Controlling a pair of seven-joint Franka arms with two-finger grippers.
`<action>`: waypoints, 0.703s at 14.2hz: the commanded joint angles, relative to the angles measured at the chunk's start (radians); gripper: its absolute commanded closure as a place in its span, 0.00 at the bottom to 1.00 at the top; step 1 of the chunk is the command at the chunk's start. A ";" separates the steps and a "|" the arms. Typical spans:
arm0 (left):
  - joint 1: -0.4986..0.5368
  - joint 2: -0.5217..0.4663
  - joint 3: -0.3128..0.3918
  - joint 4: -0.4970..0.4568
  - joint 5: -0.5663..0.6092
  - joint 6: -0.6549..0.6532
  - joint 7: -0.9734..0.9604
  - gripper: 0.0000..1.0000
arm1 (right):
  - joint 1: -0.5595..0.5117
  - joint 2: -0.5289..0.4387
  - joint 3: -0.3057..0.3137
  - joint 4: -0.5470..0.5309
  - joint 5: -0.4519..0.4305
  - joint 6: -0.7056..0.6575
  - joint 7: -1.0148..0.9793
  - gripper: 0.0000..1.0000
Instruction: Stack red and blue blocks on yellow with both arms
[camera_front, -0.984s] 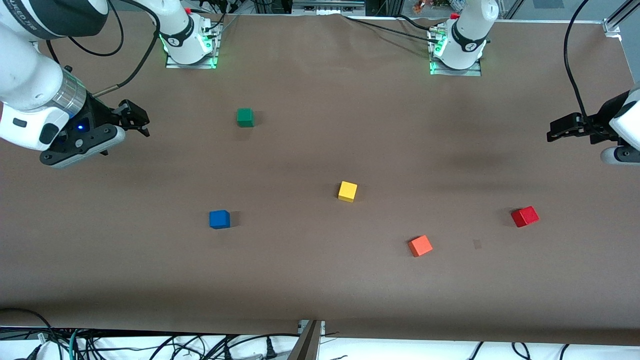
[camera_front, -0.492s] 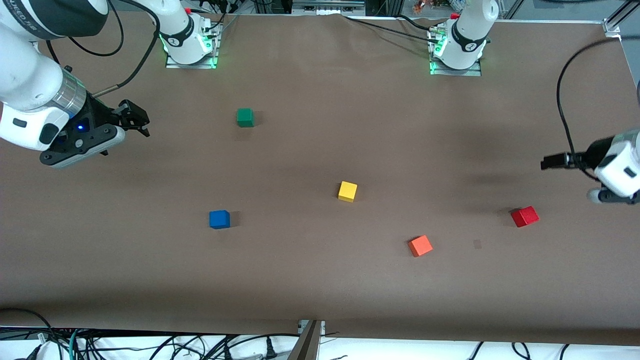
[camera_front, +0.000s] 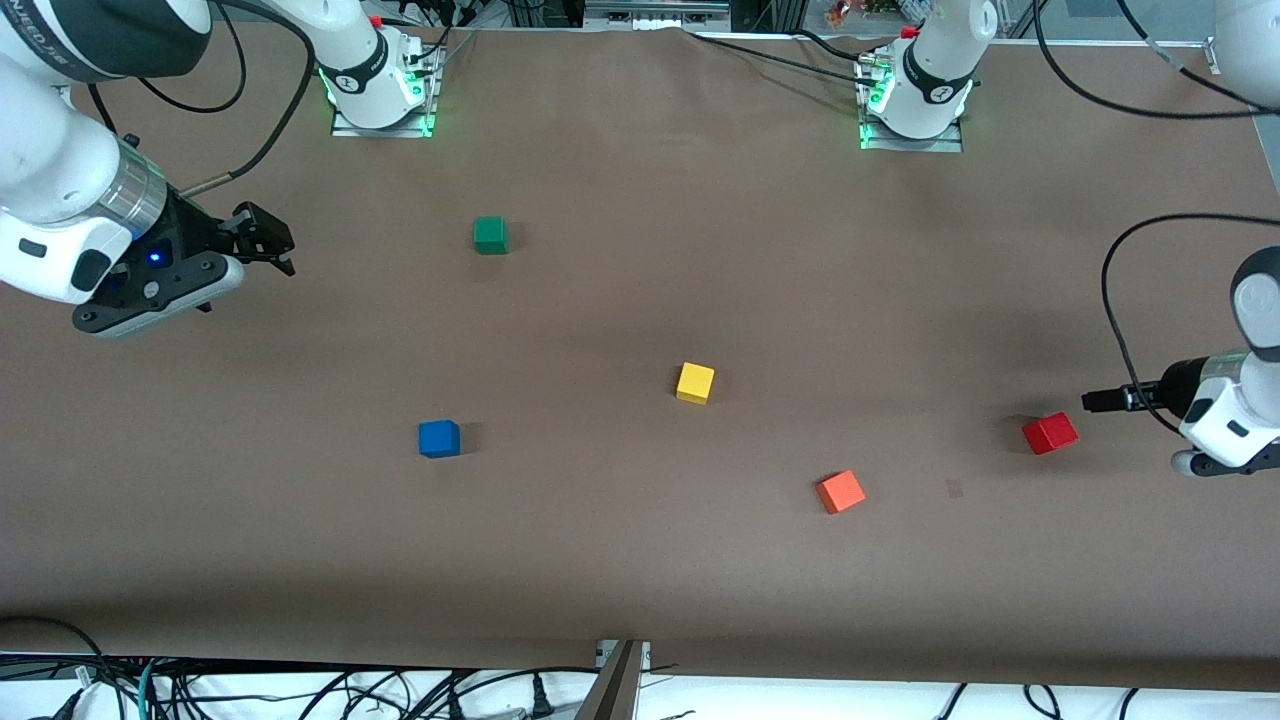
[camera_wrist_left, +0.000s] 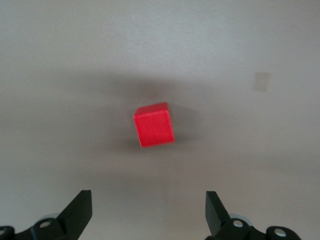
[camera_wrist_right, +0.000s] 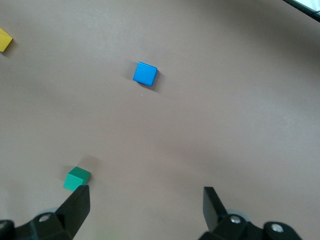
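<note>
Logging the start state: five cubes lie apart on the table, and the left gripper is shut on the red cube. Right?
Not quite. The five cubes do lie apart, but the left gripper is not shut on the red cube: the left wrist view shows its jaws open, with the cube resting untouched on the table.

Brown table (camera_front: 640, 560) – five cubes: green (camera_front: 490, 235), yellow (camera_front: 695, 383), blue (camera_front: 439, 439), orange (camera_front: 841, 492), red (camera_front: 1050, 433)

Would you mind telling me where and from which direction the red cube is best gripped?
Probably from straight above, pinching two parallel side faces of the red cube. It sits flat but skewed to the table edges, so the open left pincer likely needs to rotate to match.
</note>
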 joint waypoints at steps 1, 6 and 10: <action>0.011 0.004 -0.008 -0.074 -0.017 0.117 -0.041 0.00 | -0.020 0.036 0.004 0.026 0.002 0.026 0.006 0.00; 0.012 0.015 -0.008 -0.212 -0.022 0.351 -0.061 0.00 | -0.008 0.126 0.006 0.026 -0.005 0.167 0.010 0.00; 0.011 0.050 -0.011 -0.237 -0.032 0.435 -0.077 0.00 | -0.008 0.249 0.006 0.026 0.002 0.304 0.017 0.00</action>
